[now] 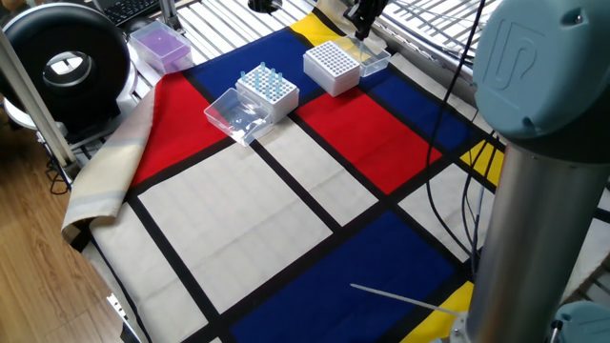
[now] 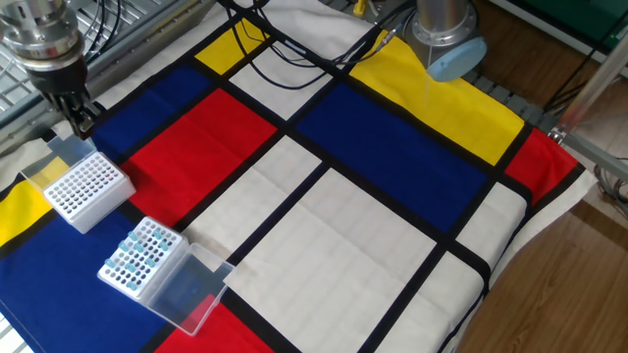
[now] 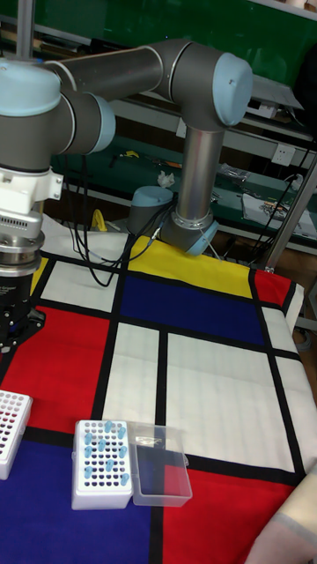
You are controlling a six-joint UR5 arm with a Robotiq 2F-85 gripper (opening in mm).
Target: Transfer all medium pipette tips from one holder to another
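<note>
I have the gripper (image 2: 80,118) low at the far edge of the cloth, hanging just over the clear hinged lid (image 2: 61,149) that lies folded back from the white holder (image 2: 86,188). Its fingers look drawn close together, but they are dark and small in every view, so I cannot tell whether they pinch a tip or nothing at all.

Next out is that white holder itself, whose grid of holes reads as bare from both fixed cameras; I see no blue in it. If so, nothing has landed there yet, or at most one tip is in transit.

Beside it, a little apart, sits the second holder (image 3: 102,450) with its own clear lid (image 3: 160,475) flopped open alongside. The medium pipette tips (image 2: 140,249) stand in this one, a scattered handful of pale-blue cones poking up among mostly vacant holes.

So I judge the job to be near its beginning: the whole visible batch waits in the source rack, and each tip has yet to be lifted across to the white grid.

Farther off, a purple box (image 1: 159,43) rests at the cloth's corner, uninvolved.
</note>
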